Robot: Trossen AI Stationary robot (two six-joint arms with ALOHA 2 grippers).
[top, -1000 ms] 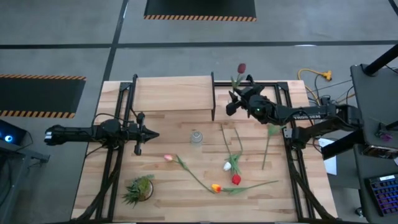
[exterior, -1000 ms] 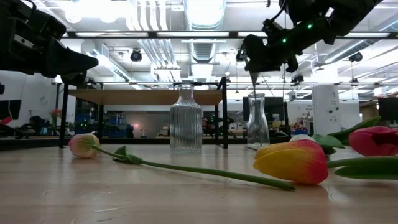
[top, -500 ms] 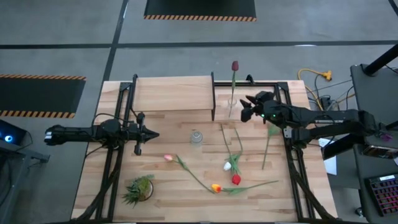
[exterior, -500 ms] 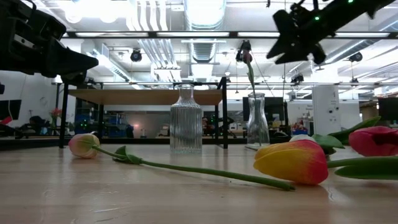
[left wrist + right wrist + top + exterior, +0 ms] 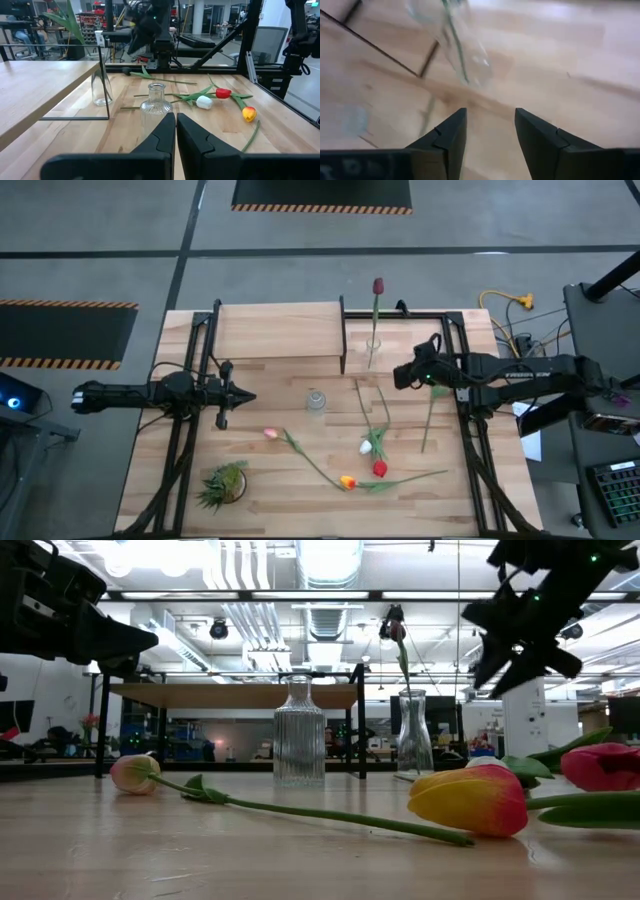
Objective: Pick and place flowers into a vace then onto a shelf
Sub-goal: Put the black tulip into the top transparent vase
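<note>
A dark maroon tulip (image 5: 377, 285) stands with its stem in a smooth glass vase (image 5: 372, 351) beside the shelf's right legs; the low view shows this tulip (image 5: 396, 628) leaning in that vase (image 5: 413, 737). My right gripper (image 5: 399, 375) hangs open to the right of that vase, tipped down, with nothing between its fingers (image 5: 490, 131). An empty ribbed vase (image 5: 316, 400) stands mid-table. Pink (image 5: 270, 434), white (image 5: 366, 447), red (image 5: 380, 469) and orange-yellow (image 5: 347, 481) tulips lie flat on the table. The pale shelf (image 5: 278, 330) is at the far side. My left gripper (image 5: 246, 396) waits shut at the left.
A spiky green tuft plant (image 5: 224, 485) sits near the table's front left. One long green stem (image 5: 430, 418) lies by the right arm's frame. Black metal rails run along both sides of the planked tabletop (image 5: 300, 510).
My right gripper has let go of the maroon tulip, which now stands leaning in the smooth vase. It has then drawn back toward the table's right edge, sunk a little, rolled and tipped to point down at the table.
</note>
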